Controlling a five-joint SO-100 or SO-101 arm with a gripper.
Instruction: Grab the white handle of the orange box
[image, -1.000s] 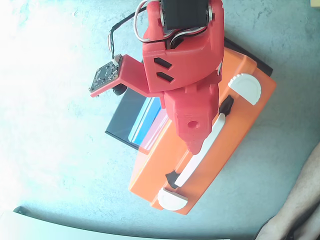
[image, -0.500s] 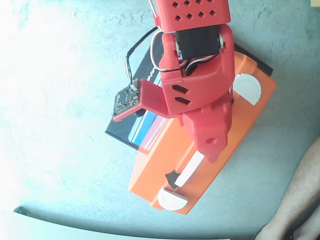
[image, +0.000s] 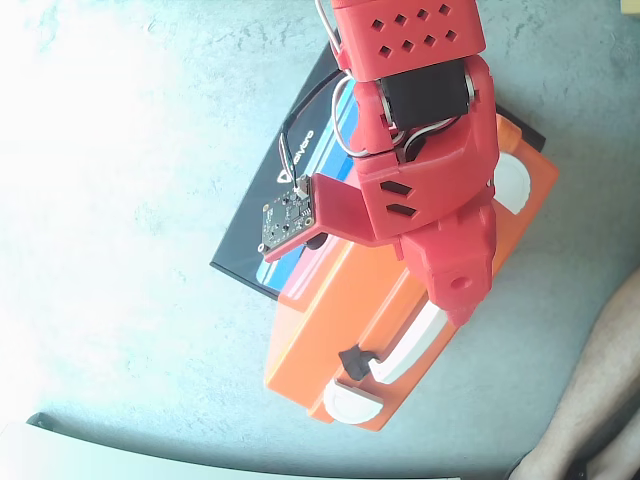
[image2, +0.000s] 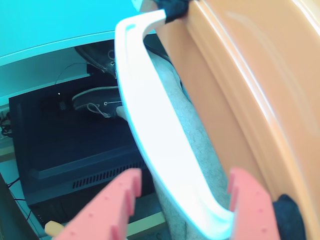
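Note:
The orange box (image: 340, 300) lies on the grey table, its white handle (image: 415, 345) along its lower right side. My red gripper (image: 452, 308) reaches down from the top onto that handle, so its fingertips are partly hidden in the fixed view. In the wrist view the white handle (image2: 150, 115) runs between my two red fingers (image2: 112, 210); the gripper (image2: 187, 175) is open and straddles it. A narrow gap shows on the left finger's side, and the right finger sits close against the handle. The orange box wall (image2: 240, 75) fills the right of the wrist view.
A flat black and blue box (image: 255, 225) lies under the orange box's upper left part. A person's bare leg (image: 600, 380) is at the right edge of the fixed view. A pale board (image: 100, 455) runs along the bottom edge.

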